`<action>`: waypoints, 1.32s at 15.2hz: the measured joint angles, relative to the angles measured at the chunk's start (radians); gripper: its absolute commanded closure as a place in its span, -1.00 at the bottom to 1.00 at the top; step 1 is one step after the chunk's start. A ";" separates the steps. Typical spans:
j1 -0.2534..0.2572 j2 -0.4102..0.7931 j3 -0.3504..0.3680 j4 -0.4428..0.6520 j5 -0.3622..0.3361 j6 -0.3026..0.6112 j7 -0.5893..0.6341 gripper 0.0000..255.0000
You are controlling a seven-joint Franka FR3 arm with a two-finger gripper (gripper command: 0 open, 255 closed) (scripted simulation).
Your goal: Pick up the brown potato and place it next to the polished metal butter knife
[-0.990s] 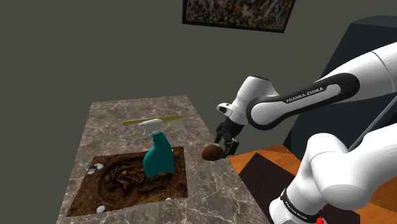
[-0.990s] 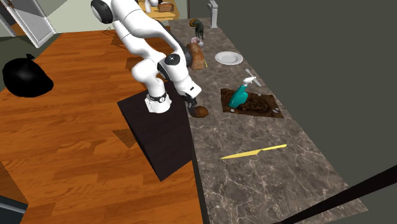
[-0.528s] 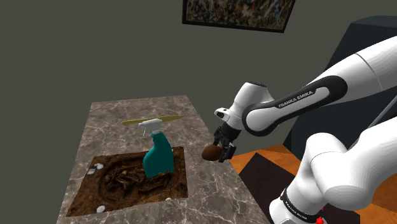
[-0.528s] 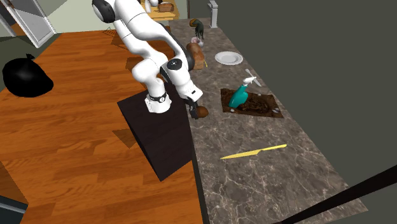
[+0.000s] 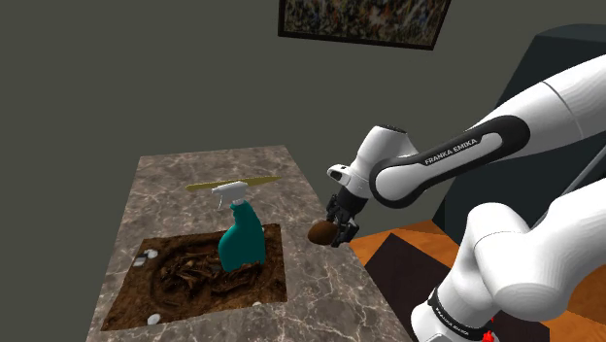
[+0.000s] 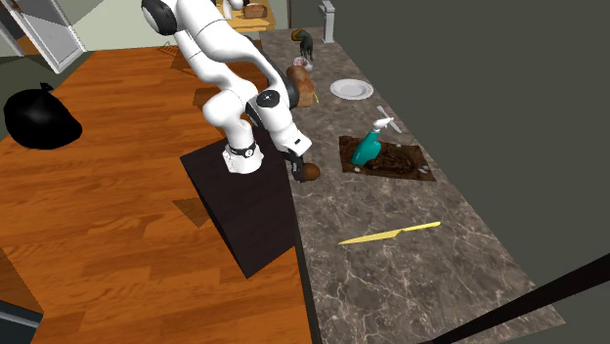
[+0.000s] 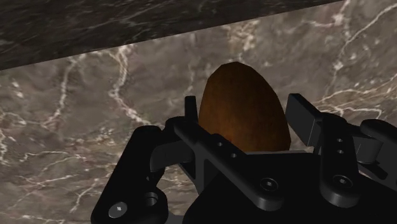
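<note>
The brown-grey marbled surface (image 5: pixel 194 170) lies under a plain grey wall (image 5: pixel 146 78) that carries a framed picture (image 5: pixel 364 19). In the second exterior view it runs long and narrow beside an orange wooden floor (image 6: pixel 117 225).

On the surface sits a shallow dark-brown rectangular tray (image 5: pixel 277 282). It holds a tangle of brown, root-like matter. A teal spray bottle (image 5: pixel 240 235) with a white trigger head stands upright in it, on the side nearer the robot. A few small pale bits (image 5: pixel 153 319) lie along the tray's edges. Beyond the tray, toward the shoulder view's top, a yellowish butter knife (image 5: pixel 233 183) lies flat on the marble, apart from the tray. In the second exterior view a white plate (image 6: pixel 335 89) rests farther along the surface, on the other side of the tray from the knife.

The black hand (image 5: pixel 340 225) is at the surface's edge nearest the dark stand (image 6: pixel 249 205). Its two fingers (image 7: pixel 189 111) press against the opposite flanks of the brown potato (image 7: pixel 238 95), which juts out past the fingertips. The potato is at that same edge, beside the tray's corner in the shoulder view and well apart from the knife. Marble fills the space behind it. I cannot tell whether it touches the marble or is clear of it.
</note>
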 measured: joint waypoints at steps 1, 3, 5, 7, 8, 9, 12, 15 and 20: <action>0.000 0.000 0.000 0.000 0.000 0.000 0.000 1.00; 0.000 0.000 0.000 0.000 0.000 0.000 0.000 1.00; 0.000 0.000 0.000 0.000 0.000 -0.001 0.000 1.00; 0.000 0.000 0.000 -0.001 0.000 0.000 0.000 1.00; -0.003 -0.006 0.002 0.001 -0.003 -0.008 0.003 1.00; -0.007 -0.016 0.007 0.004 -0.006 -0.021 0.010 1.00; -0.027 -0.060 0.021 0.018 -0.024 -0.080 0.027 1.00; -0.038 -0.093 0.034 0.042 -0.035 -0.135 0.045 1.00; -0.053 -0.147 0.054 0.081 -0.050 -0.228 0.074 1.00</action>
